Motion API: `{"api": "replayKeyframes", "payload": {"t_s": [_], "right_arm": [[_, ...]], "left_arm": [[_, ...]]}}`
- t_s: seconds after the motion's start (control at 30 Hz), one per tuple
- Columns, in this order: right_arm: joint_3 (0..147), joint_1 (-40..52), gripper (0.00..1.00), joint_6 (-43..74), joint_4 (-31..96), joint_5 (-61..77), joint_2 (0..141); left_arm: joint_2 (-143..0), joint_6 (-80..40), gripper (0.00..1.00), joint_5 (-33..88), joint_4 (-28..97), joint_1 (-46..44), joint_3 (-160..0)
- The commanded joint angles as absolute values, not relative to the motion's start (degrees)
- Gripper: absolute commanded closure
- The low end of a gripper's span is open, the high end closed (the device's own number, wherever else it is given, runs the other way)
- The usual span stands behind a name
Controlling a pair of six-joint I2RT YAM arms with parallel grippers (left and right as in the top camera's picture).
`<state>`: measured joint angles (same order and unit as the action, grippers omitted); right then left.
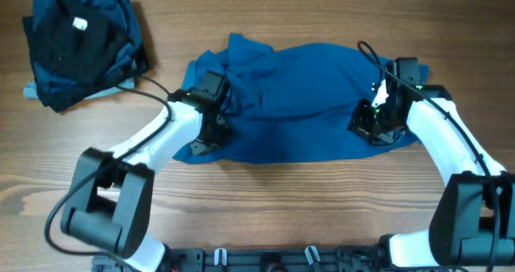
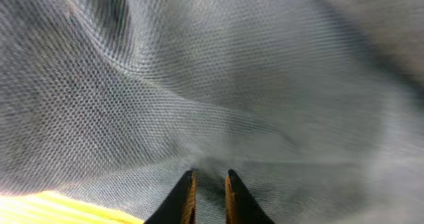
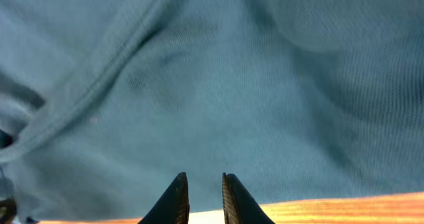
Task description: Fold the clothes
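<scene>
A blue shirt (image 1: 302,103) lies spread and rumpled across the middle of the table. My left gripper (image 1: 211,127) is at its left side, near the lower left corner. In the left wrist view its fingers (image 2: 209,177) are nearly closed with blue fabric (image 2: 218,85) below them. My right gripper (image 1: 378,123) is at the shirt's lower right part. In the right wrist view its fingers (image 3: 201,179) are nearly closed on the blue cloth (image 3: 218,85) just above its edge, with the table (image 3: 344,211) showing below.
A pile of dark blue and black clothes (image 1: 80,43) sits at the far left corner of the wooden table (image 1: 282,208). Cables run along both arms over the shirt.
</scene>
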<state>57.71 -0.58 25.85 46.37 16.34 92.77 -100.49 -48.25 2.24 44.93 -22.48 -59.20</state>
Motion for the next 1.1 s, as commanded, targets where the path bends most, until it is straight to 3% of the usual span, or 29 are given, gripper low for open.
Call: {"api": "replayKeyframes", "payload": {"t_s": [0.0, 0.27, 0.67, 0.9, 1.07], "right_arm": [[57.4, -0.7, 0.82, 27.2, 43.4, 13.5, 95.0], [57.4, -0.7, 0.84, 27.2, 42.6, 8.0, 104.3], [57.4, -0.8, 0.75, 28.6, 46.9, -3.5, 105.8], [57.4, -1.1, 0.5, 28.5, 49.1, -12.5, 105.8], [57.4, -5.1, 0.42, 27.0, 49.1, -11.9, 105.8]], "left_arm": [[-103.7, -48.2, 0.89, 2.7, 44.6, -22.2, -59.1], [-103.9, -46.8, 0.89, 1.0, 47.0, -15.3, -59.1], [-103.9, -45.1, 0.88, -0.1, 47.7, -3.6, -59.1], [-103.9, -43.7, 0.9, -0.1, 48.5, 4.1, -59.1], [-103.9, -43.7, 0.91, -0.1, 48.5, 9.1, -59.1]]}}
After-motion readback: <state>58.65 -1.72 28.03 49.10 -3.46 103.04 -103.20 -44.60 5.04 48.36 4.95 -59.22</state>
